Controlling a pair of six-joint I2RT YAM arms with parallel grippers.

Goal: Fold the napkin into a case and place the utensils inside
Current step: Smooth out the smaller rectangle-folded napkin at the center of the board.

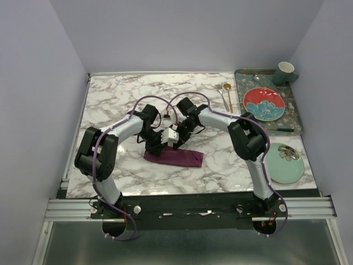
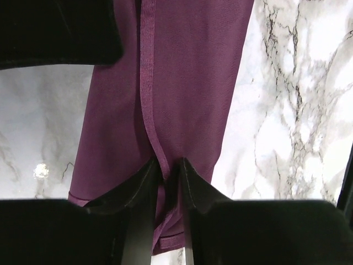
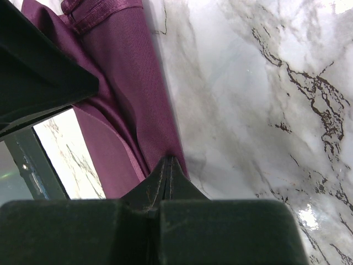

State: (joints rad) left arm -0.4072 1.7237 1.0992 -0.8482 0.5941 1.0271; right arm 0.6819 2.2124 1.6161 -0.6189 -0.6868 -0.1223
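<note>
The marble table carries the napkin, my landmark, folded to a long narrow plum band lying flat between my two arms. Well beyond the napkin and off to its right sits the patterned tray. The pale green plate rests to the napkin's right, well apart from it. The silver fork and gold spoon lie side by side on the bare marble beyond the napkin, to its right, just left of the tray.

My left gripper is down on the napkin, tips close with a raised hem ridge between them; I cannot tell whether they clamp it. My right gripper has its tips pressed together, touching the napkin's long edge.
</note>
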